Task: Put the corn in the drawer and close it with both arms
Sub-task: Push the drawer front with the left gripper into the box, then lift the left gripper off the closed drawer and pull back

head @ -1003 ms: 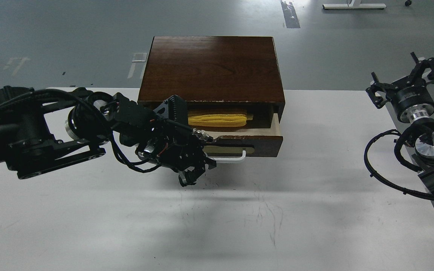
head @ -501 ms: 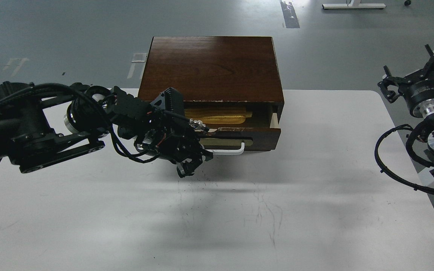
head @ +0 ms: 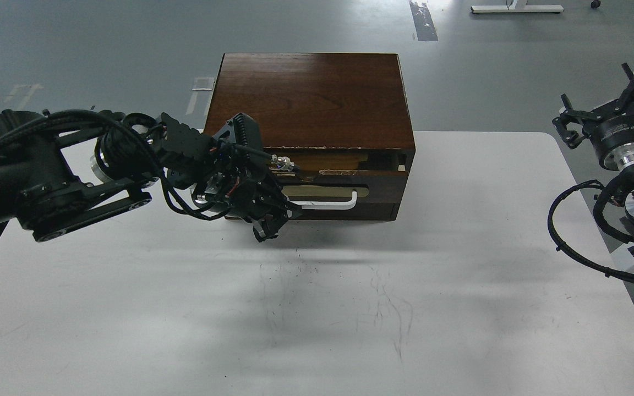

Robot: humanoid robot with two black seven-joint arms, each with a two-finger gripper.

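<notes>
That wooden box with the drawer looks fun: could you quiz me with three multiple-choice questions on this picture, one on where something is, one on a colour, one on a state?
1. Where is the corn?
A. on the table
B. inside the drawer
C. in the right gripper

2. What colour is the drawer's bar handle?
A. white
B. red
C. green

3. How does the drawer stand?
A. pulled fully out
C. removed and lying on the table
B. nearly shut, a narrow gap left

Answers:
1 B, a yellow strip shows in the gap under the cabinet top.
2 A, the bar is white against the dark front.
3 B, only a thin slit remains open, with the left gripper at the front and the right gripper far off.
</notes>
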